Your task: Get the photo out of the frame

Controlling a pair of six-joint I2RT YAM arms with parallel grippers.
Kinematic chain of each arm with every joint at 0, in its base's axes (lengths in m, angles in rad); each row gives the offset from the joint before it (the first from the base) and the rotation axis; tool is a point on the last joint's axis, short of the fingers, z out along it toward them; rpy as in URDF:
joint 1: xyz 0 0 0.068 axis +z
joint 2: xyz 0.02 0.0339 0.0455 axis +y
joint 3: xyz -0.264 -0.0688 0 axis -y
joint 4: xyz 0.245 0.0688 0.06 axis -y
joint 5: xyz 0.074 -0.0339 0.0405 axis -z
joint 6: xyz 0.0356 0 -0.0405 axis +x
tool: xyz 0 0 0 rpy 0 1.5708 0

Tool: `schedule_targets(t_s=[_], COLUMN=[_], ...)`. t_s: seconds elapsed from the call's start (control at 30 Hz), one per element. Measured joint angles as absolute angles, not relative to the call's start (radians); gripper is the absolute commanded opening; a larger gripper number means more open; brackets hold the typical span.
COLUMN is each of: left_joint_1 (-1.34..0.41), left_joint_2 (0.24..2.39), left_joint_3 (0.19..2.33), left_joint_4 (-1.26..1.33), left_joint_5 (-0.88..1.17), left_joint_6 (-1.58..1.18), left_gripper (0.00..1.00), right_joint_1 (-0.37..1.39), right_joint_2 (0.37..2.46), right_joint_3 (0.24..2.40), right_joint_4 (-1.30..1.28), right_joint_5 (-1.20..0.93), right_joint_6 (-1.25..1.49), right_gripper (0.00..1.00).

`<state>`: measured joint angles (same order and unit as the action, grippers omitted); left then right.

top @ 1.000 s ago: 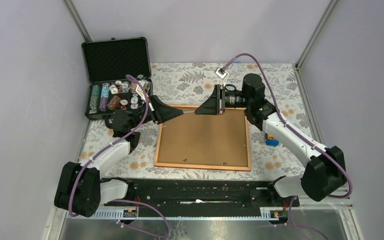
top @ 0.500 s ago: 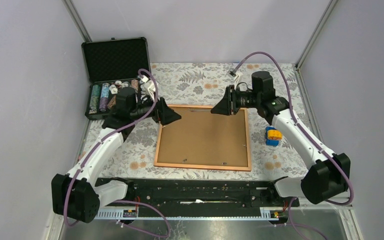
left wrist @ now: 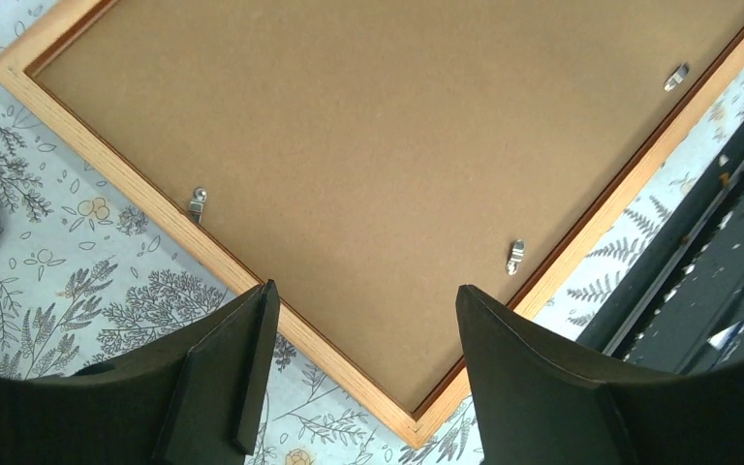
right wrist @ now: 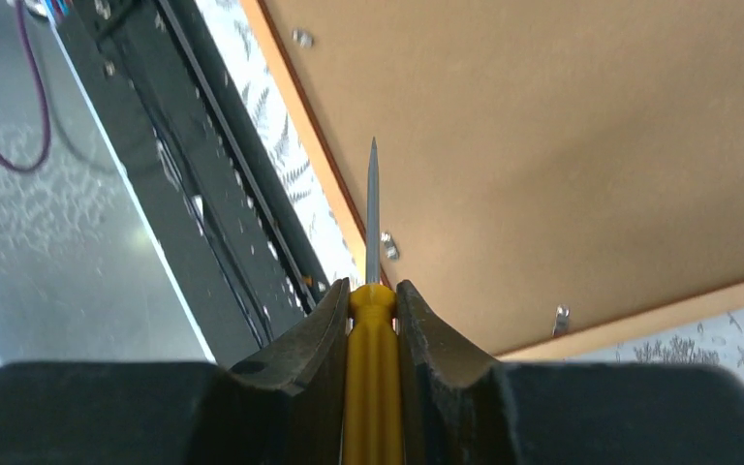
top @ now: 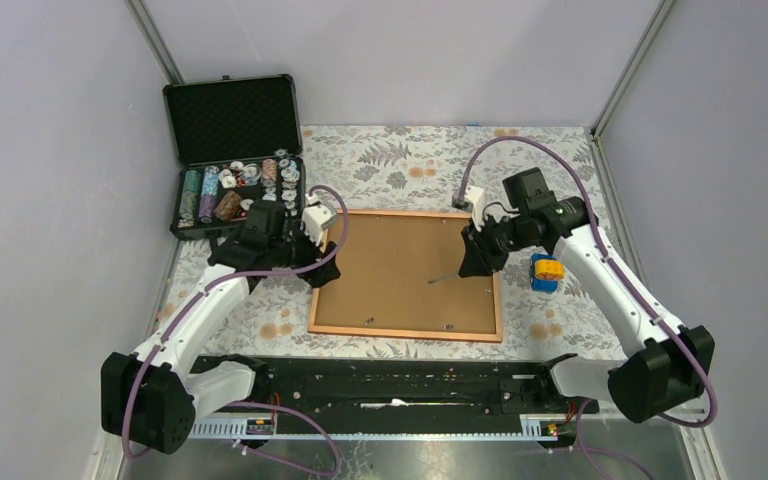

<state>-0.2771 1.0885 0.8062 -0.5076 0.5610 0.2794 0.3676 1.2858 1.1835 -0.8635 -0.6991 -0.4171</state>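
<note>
- Noting the frame point(top: 405, 333) lies face down at the centre of the top view, with its brown backing board point(top: 390, 265) upward. That leaves the metal clips point(left wrist: 197, 201) exposed for you.
- Photo: not visible, presumably still under the board, so not yet out.
- Your right gripper point(right wrist: 373, 291) is clenched on a yellow-handled screwdriver point(right wrist: 372, 208). The blade points down-left over the right part of the board. Judgement: it is held this way to lever the clips aside. Tip contact with the board cannot be told.
- Your left gripper point(left wrist: 366, 291) is released and empty above the frame's left edge, probably free to steady it.
- Risk: a slipping blade gouges the board.
</note>
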Motion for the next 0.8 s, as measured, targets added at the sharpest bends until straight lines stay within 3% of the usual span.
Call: schedule_targets(t_s=[0.33, 0.8], left_joint_1=[-0.326, -0.328], left_joint_2=[1.165, 1.174], left_joint_3=[0.803, 0.8], left_joint_4=[-0.538, -0.522], left_joint_5=[0.466, 0.437], left_joint_6=[0.333, 0.315], left_gripper=[0.73, 0.73], right_joint_1=[0.376, 0.546], right_joint_2=[1.19, 1.198], right_joint_3=[1.079, 0.981], right_joint_4=[-1.073, -1.002], right_joint_5=[-0.636, -0.443], right_joint_6=[-0.633, -0.642], right_gripper=[0.0, 0.0])
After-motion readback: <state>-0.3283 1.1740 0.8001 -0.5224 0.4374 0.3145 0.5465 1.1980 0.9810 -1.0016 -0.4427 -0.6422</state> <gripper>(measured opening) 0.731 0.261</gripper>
